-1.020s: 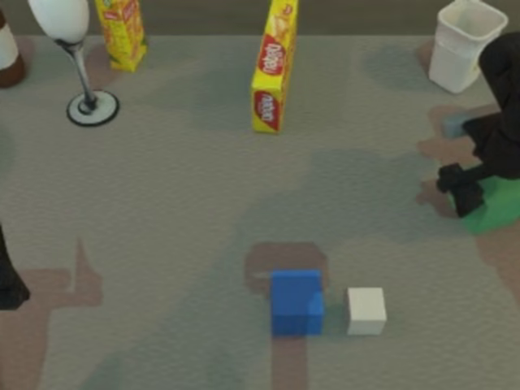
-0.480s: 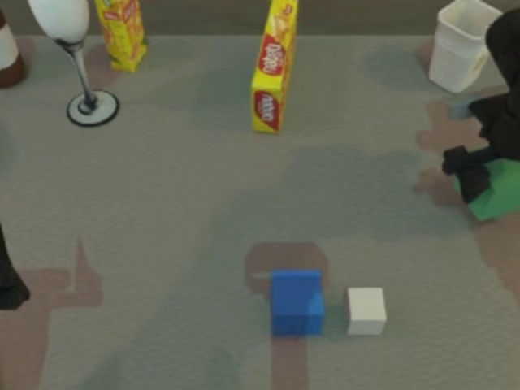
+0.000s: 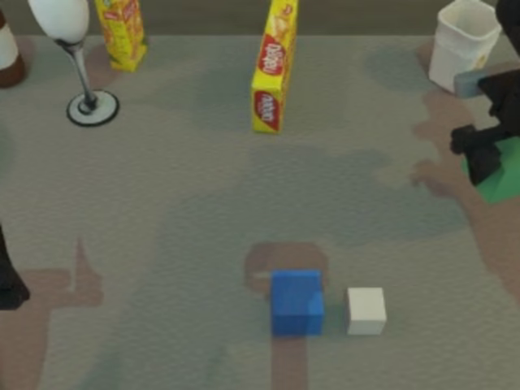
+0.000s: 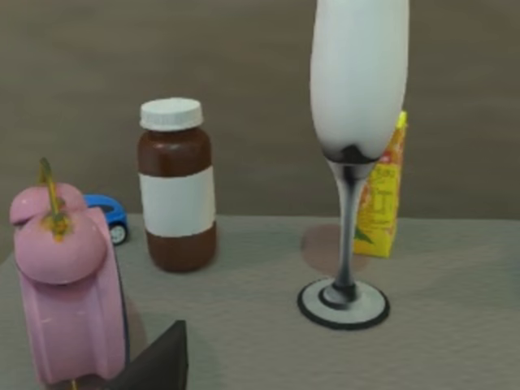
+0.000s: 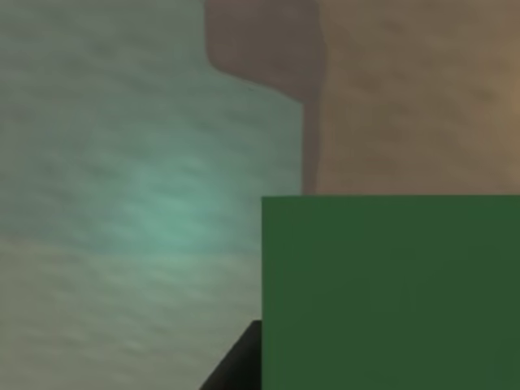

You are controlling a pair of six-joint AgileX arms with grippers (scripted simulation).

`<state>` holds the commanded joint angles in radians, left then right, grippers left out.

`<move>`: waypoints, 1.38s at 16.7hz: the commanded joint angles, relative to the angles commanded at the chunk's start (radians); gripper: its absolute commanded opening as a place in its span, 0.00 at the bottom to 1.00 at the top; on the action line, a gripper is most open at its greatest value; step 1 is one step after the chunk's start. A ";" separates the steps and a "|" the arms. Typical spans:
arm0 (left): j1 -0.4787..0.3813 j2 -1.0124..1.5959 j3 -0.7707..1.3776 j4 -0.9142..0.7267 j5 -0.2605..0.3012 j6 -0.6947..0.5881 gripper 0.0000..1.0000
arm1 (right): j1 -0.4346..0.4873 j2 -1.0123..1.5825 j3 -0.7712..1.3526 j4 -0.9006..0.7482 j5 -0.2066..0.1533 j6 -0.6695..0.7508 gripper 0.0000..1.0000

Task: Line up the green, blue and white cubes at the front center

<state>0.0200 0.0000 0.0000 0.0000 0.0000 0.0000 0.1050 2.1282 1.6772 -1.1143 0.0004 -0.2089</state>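
Top view: my right gripper (image 3: 485,158) hangs at the table's right edge, over the green cube (image 3: 500,180), near the white cup (image 3: 461,45) in the far right corner. Its fingers are closed on that cube. The blue cube (image 3: 296,301) sits at the front center on the reddish-brown T-shaped mark (image 3: 286,258), with the white cube (image 3: 366,310) just beside it, toward the right edge, apart. My left arm (image 3: 10,280) is parked at the left edge.

Left wrist view: a wine glass (image 4: 353,146), a brown jar (image 4: 175,184), a yellow snack box (image 4: 380,195) and a pink alarm clock (image 4: 63,283) stand on the table.

Right wrist view: the green cube (image 5: 390,291) fills the lower right of the frame, close above the tabletop.
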 joint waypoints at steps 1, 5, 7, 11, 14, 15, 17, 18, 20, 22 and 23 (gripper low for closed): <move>0.000 0.000 0.000 0.000 0.000 0.000 1.00 | 0.002 0.001 0.001 -0.001 0.000 0.002 0.00; 0.000 0.000 0.000 0.000 0.000 0.000 1.00 | 0.093 0.041 0.072 -0.033 0.002 0.109 0.00; 0.000 0.000 0.000 0.000 0.000 0.000 1.00 | 0.180 0.076 0.133 -0.063 0.004 0.223 0.00; 0.000 0.000 0.000 0.000 0.000 0.000 1.00 | 0.400 0.155 0.270 -0.138 0.006 0.546 0.00; 0.000 0.000 0.000 0.000 0.000 0.000 1.00 | 0.579 0.212 0.374 -0.196 0.005 0.823 0.00; 0.000 0.000 0.000 0.000 0.000 0.000 1.00 | 0.636 0.228 0.406 -0.212 0.006 0.906 0.00; 0.000 0.000 0.000 0.000 0.000 0.000 1.00 | 0.739 0.251 0.463 -0.239 0.007 1.045 0.00; 0.000 0.000 0.000 0.000 0.000 0.000 1.00 | 0.781 0.258 0.486 -0.248 0.008 1.098 0.00; 0.000 0.000 0.000 0.000 0.000 0.000 1.00 | 0.846 0.266 0.519 -0.261 0.011 1.174 0.00; 0.000 0.000 0.000 0.000 0.000 0.000 1.00 | 0.876 0.268 0.533 -0.266 0.012 1.207 0.00; 0.000 0.000 0.000 0.000 0.000 0.000 1.00 | 0.877 0.268 0.534 -0.266 0.012 1.208 0.00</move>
<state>0.0200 0.0000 0.0000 0.0000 0.0000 0.0000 0.9820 2.3963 2.2114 -1.3802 0.0125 0.9994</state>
